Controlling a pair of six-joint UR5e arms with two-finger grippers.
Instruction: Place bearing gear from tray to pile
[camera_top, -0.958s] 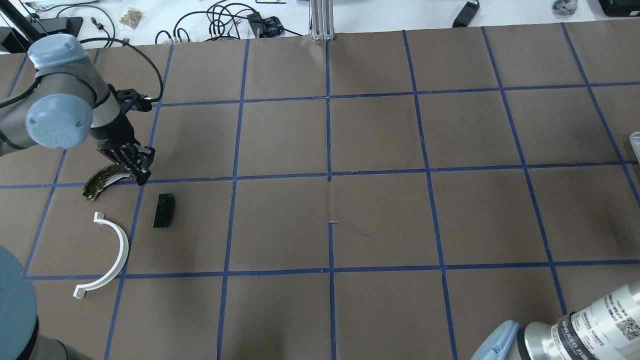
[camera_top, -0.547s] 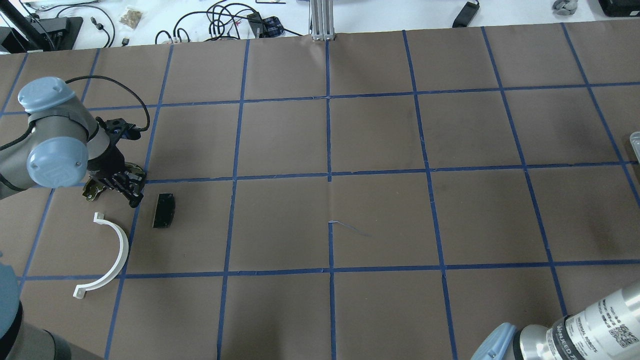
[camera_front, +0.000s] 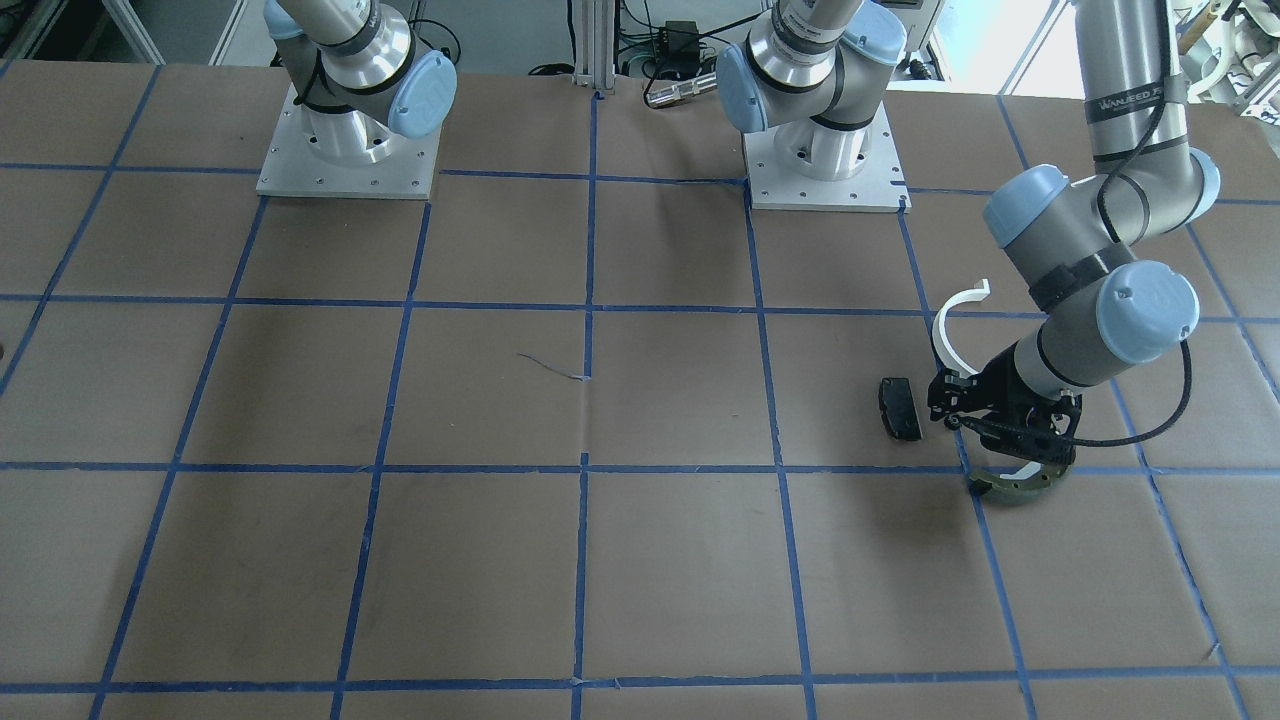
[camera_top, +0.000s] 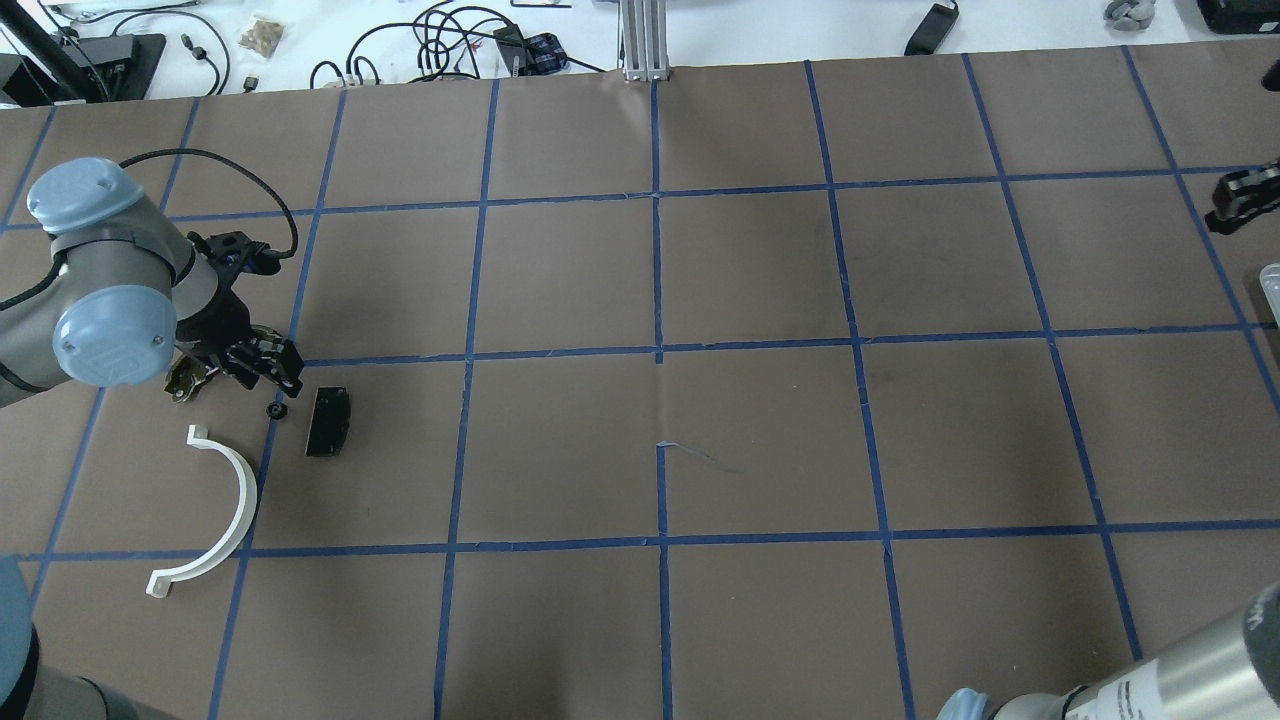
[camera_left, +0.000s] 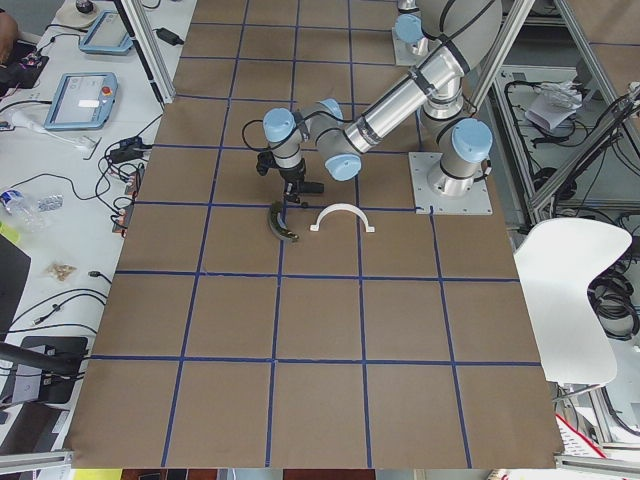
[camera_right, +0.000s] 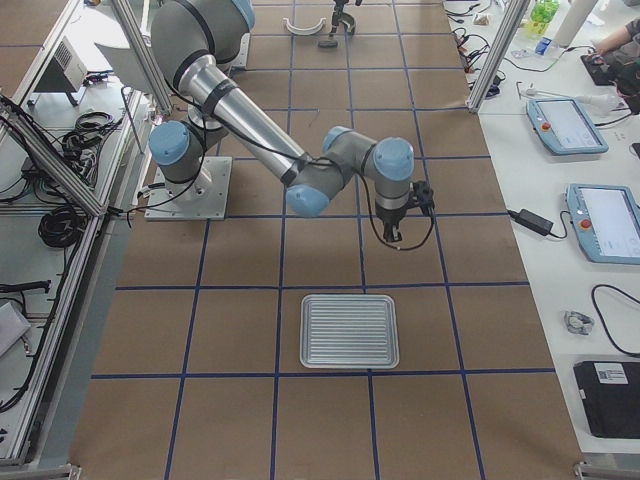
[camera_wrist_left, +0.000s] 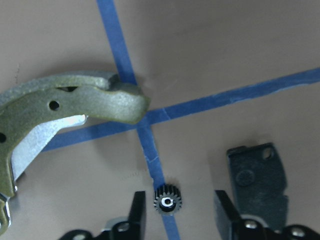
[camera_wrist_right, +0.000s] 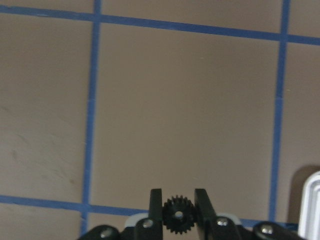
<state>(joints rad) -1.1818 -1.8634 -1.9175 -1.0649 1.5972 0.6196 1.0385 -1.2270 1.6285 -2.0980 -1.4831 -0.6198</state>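
Note:
A small black bearing gear (camera_wrist_left: 167, 201) lies on the blue tape between the open fingers of my left gripper (camera_wrist_left: 177, 217). In the overhead view this gear (camera_top: 275, 410) sits just below the left gripper (camera_top: 268, 372). Around it is the pile: the olive brake shoe (camera_top: 183, 382), the black pad (camera_top: 327, 421) and the white half-ring (camera_top: 222, 505). My right gripper (camera_wrist_right: 178, 200) is shut on a second black gear (camera_wrist_right: 178, 216) and hovers above the table at the far right (camera_top: 1225, 208).
The ribbed metal tray (camera_right: 349, 331) lies near the right gripper; its corner shows at the overhead view's right edge (camera_top: 1270, 285). Brown paper with a blue tape grid covers the table. Cables and a metal post (camera_top: 643, 40) stand beyond the far edge.
The left gripper has opened and come down, leaving a gear on the table beside the black pad. The right gripper has come into the overhead view at the right edge.

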